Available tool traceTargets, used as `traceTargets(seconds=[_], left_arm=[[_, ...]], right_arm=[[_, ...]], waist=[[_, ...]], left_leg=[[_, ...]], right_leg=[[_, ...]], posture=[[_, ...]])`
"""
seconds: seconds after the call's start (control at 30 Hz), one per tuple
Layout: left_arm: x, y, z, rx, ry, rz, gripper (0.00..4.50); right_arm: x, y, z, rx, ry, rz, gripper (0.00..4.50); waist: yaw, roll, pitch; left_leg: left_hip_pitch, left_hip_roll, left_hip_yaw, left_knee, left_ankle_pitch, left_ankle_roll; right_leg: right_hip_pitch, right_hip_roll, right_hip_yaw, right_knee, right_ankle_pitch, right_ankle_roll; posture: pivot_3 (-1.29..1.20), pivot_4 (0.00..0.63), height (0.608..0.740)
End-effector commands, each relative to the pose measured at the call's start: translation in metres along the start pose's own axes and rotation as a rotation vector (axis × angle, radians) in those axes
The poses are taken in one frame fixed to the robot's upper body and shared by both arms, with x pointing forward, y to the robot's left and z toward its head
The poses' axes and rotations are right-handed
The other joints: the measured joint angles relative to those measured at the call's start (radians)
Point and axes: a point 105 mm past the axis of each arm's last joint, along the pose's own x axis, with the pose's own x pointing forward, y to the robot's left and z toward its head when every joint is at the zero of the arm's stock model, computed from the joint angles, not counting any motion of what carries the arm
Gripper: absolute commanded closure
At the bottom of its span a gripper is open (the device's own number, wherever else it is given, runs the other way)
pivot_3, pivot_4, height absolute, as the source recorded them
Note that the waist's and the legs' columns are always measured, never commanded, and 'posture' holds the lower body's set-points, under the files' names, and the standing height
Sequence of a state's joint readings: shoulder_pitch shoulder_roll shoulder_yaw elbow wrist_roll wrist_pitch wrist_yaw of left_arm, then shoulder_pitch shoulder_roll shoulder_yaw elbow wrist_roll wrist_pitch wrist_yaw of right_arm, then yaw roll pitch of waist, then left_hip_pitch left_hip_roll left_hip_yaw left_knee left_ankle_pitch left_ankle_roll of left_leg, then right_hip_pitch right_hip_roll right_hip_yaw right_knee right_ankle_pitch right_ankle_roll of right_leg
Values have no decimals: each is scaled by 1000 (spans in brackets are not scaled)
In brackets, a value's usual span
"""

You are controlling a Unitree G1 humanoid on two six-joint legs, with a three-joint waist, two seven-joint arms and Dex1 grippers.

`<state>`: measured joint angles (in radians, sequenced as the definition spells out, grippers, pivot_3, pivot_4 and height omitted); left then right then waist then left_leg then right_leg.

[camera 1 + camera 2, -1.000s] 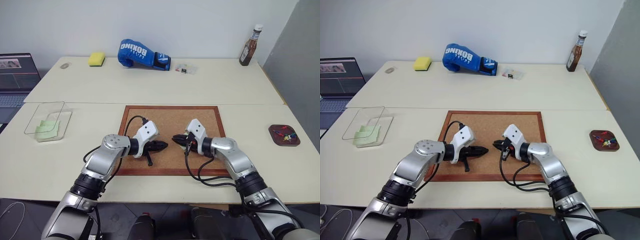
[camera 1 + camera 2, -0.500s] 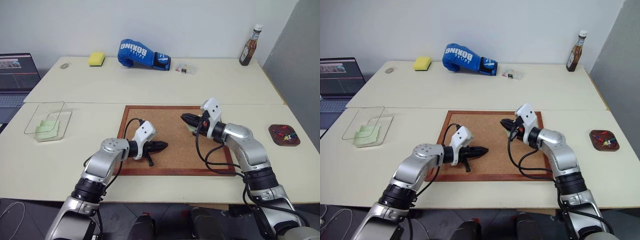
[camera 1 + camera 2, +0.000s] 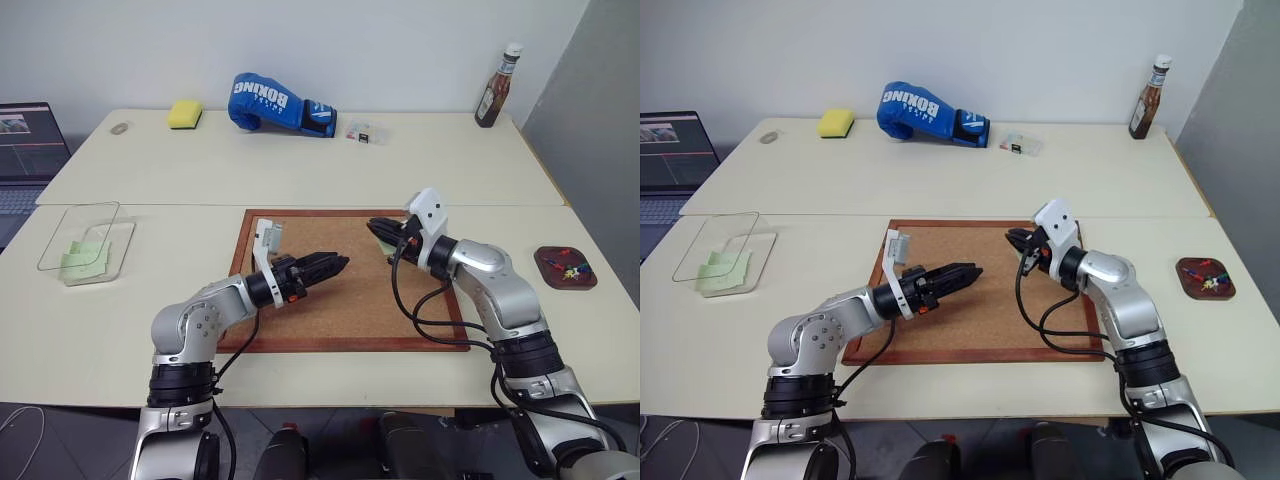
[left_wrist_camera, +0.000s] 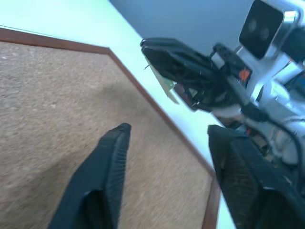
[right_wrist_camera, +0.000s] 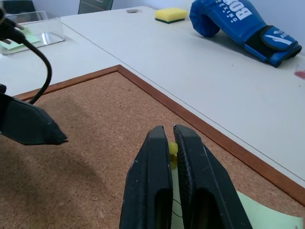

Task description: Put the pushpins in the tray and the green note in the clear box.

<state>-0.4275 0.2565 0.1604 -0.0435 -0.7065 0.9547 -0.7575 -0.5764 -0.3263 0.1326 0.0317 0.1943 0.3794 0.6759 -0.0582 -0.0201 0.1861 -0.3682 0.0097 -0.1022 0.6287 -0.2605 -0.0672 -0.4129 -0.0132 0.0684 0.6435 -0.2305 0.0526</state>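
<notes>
Right gripper (image 5: 171, 138) clenched on yellow pin (image 5: 173, 148) with note (image 5: 248, 214) hanging, lifted off corkboard (image 3: 300, 235) for sorting; left gripper (image 4: 167, 138) released, empty over corkboard.

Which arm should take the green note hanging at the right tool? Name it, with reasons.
Left. The left tool is open, pointing toward the green note, and the clear box lies on its side. The right tool is shut on a yellow pushpin.
</notes>
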Motion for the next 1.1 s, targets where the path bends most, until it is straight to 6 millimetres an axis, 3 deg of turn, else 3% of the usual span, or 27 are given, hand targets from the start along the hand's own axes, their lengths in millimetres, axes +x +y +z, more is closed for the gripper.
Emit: traceTargets(seconds=[0.03,0.37,0.8,1.1], left_arm=[[9,-7,4,-21,-37,-27,668],[29,-16,2,-64,-66,-70,668],[43,-10,0,-83,-81,-62,668],[44,-9,-5,-77,-63,-59,2247]], right_arm=[[2,9,19,-65,-60,30,4500],[7,27,29,-66,-90,72,4500],[10,40,35,-48,-109,91,4500],[9,45,39,-39,-121,100,4500]], waist=[[0,0,0],[1,0,0],[1,0,0],[1,0,0]], left_leg=[[0,0,0,0,0,0],[0,0,0,0,0,0],[0,0,0,0,0,-1],[0,0,0,0,0,-1]], right_leg=[[0,0,0,0,0,0],[0,0,0,0,0,0],[0,0,0,0,0,0],[0,0,0,0,0,0]], posture=[[0,150,740],[0,150,740],[0,150,740],[0,150,740]])
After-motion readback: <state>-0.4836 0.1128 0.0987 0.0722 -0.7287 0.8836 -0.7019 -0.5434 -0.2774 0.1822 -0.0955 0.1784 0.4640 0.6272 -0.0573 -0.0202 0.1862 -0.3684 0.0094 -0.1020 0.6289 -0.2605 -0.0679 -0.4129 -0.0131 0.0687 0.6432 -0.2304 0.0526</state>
